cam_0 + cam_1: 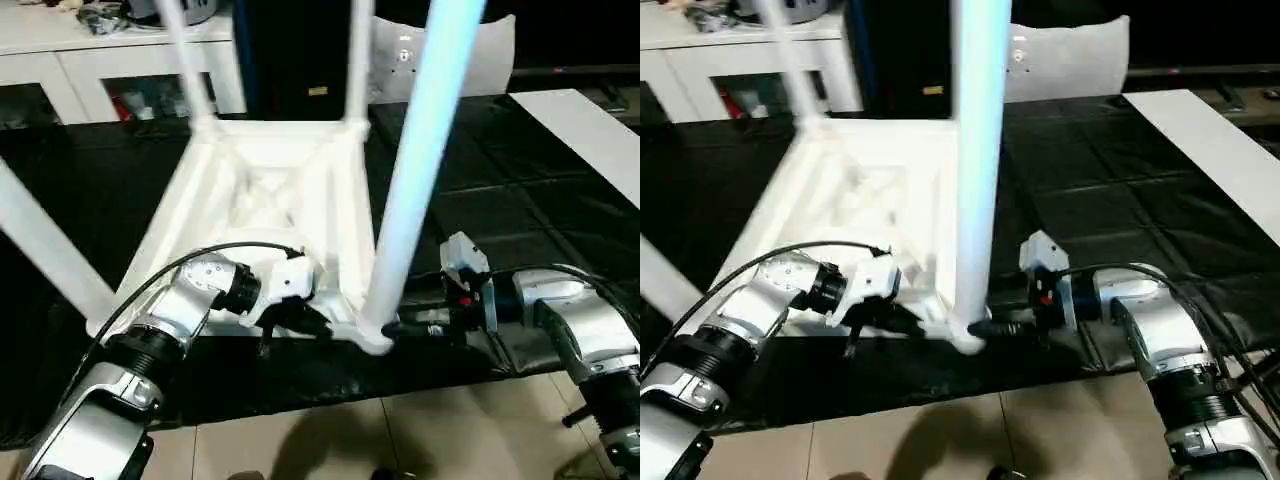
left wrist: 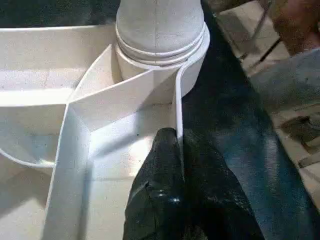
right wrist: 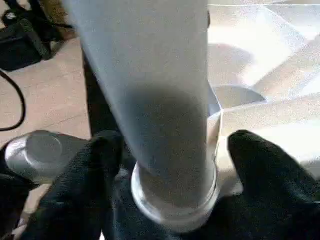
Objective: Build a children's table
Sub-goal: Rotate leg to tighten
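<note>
Tabletop upside down on black cover, left gripper clamped on its rim, right gripper spread around near leg.

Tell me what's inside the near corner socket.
A leg stands in the socket, its ringed base seated there. The end within is hidden by the socket wall.

A black-covered work surface fills the middle, with beige floor tiles along its near edge, a white cabinet with glass doors at the far left, and a white board lying at the far right.
</note>
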